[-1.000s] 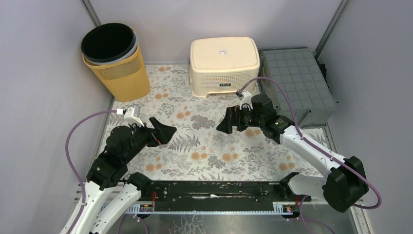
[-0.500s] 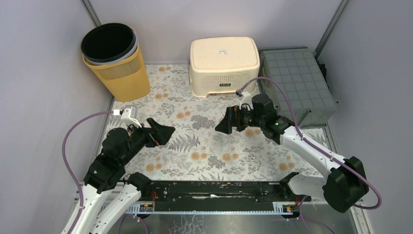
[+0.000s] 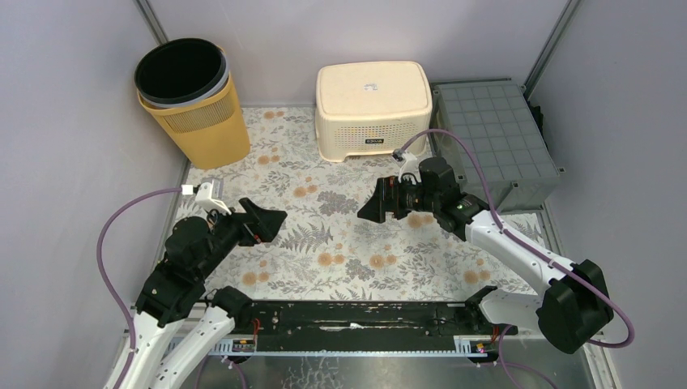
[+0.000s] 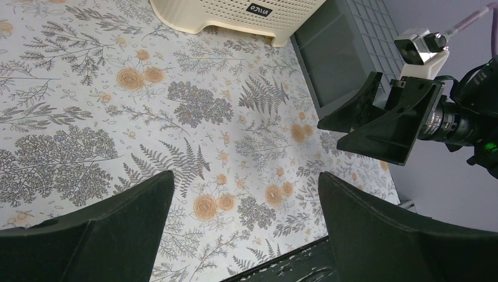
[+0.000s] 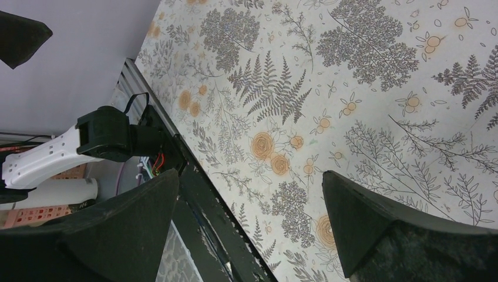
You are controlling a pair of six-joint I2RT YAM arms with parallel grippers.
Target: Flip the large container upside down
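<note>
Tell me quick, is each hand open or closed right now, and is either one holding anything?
Left hand: open, holding nothing.
Right hand: open, holding nothing.

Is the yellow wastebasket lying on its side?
No, the yellow wastebasket stands upright in the far left corner, its dark opening facing up.

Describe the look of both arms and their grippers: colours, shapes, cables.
The left arm and the right arm are alike: white links between bulky black joints. On each, a lilac cable loops to a small white camera mount at the wrist. The left gripper and the right gripper are matte black, each with two broad, wedge-shaped fingers.
</note>
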